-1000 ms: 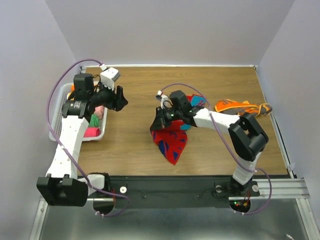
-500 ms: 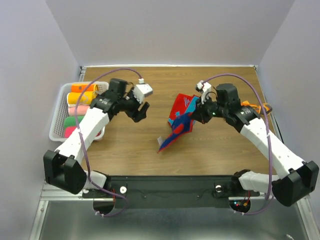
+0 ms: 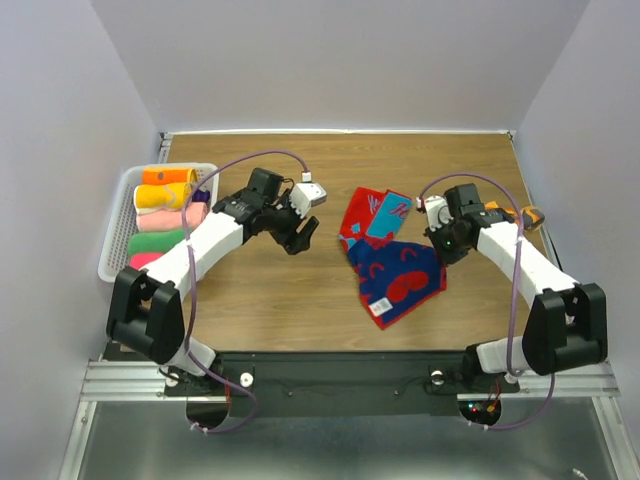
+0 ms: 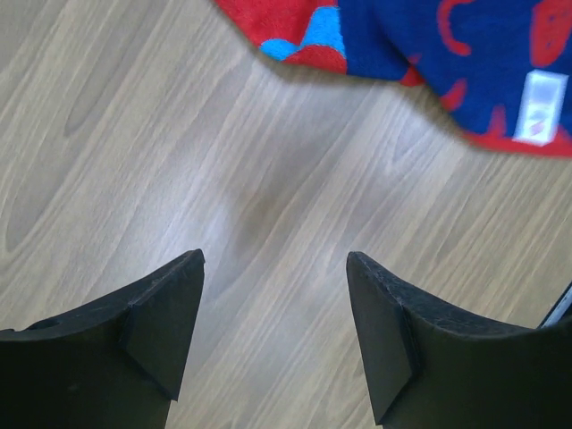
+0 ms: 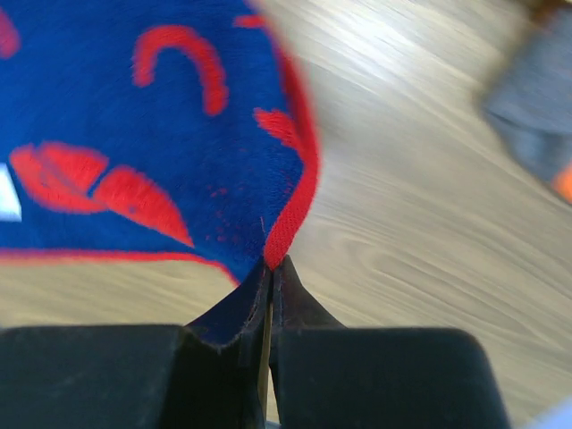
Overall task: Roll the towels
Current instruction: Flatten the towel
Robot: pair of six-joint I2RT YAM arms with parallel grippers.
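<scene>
Conceivably the red-and-blue towel (image 3: 400,275) bunches, since the right fingers (image 5: 299,308) pinch just its hem while the left fingers (image 4: 161,304) gape, empty.

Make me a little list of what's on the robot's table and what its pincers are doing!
Loose towel: red and blue towel, lying unrolled
Basket: white basket, far left, with rolled towels inside
Left pincer: open, empty, above the table beside the towel
Right pincer: shut on the towel's red edge
</scene>
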